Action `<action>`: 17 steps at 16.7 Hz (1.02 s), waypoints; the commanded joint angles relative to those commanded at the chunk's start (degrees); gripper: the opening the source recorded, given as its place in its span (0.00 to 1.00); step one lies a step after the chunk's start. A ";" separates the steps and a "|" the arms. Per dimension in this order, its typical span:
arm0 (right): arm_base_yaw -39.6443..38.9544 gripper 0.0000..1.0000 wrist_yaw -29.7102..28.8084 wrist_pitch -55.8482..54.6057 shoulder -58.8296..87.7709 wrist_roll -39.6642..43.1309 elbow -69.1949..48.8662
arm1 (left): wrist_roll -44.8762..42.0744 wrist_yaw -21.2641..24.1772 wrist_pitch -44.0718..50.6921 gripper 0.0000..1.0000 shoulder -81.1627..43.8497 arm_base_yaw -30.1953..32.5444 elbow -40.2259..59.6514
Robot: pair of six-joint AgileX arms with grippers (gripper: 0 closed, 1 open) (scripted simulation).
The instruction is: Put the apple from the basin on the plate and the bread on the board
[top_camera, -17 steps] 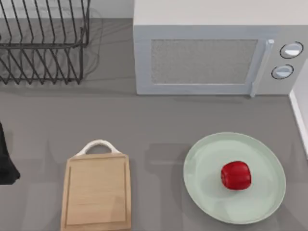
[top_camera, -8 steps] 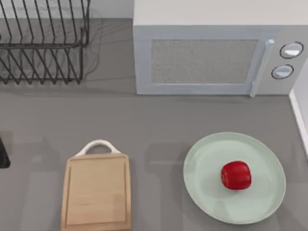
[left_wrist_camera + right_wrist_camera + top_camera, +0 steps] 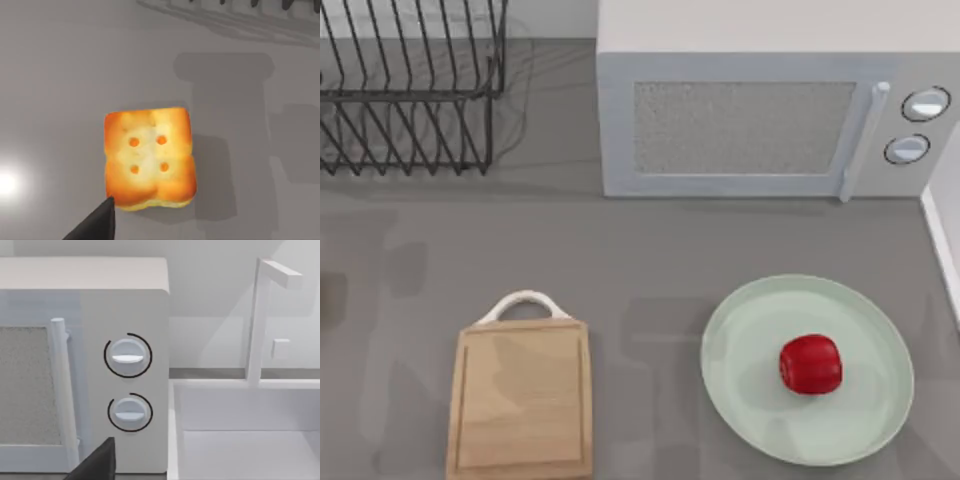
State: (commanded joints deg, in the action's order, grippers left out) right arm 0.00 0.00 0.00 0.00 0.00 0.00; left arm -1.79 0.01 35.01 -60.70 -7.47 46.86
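**A:** Where do you find the bread?

**B:** In your left wrist view the bread [image 3: 149, 157] lies flat on the grey counter [image 3: 55, 75], golden top with four darker dots facing the camera. It sits directly under the left end effector [image 3: 95, 225], of which you see one dark fingertip, its point just at the loaf's near corner. Whether the tip touches the crust, and how wide the fingers stand, you cannot tell.

**A:** And the apple?

**B:** In the top view the apple [image 3: 811, 364] rests on the plate [image 3: 750, 400], a little right of the dish's middle, at the right of the counter. The board [image 3: 521, 399] lies well apart from it at the left, bare, its white loop handle [image 3: 524, 302] turned toward the dish rack [image 3: 410, 95].

**A:** What lies before the right end effector?

**B:** In your right wrist view one dark fingertip of the right end effector [image 3: 97, 462] shows at the edge of the view. Ahead of it stands the microwave [image 3: 125, 305], with its bar handle [image 3: 65, 395] and two round dials [image 3: 128, 357]. Beside the microwave you see the white basin [image 3: 240, 435] and its tall faucet [image 3: 262, 320]. The spread of these fingers you cannot tell either.
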 joint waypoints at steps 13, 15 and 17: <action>0.00 1.00 0.00 0.00 0.00 0.00 0.00 | -1.36 0.02 26.69 1.00 -50.05 -5.67 35.68; 0.00 1.00 0.00 0.00 0.00 0.00 0.00 | -1.37 0.02 26.75 1.00 -50.16 -5.68 35.77; 0.00 1.00 0.00 0.00 0.00 0.00 0.00 | -1.37 0.02 26.75 1.00 -50.16 -5.68 35.77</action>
State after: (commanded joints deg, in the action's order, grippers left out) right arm 0.00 0.00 0.00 0.00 0.00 0.00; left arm -3.16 0.03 61.77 -110.86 -13.15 82.63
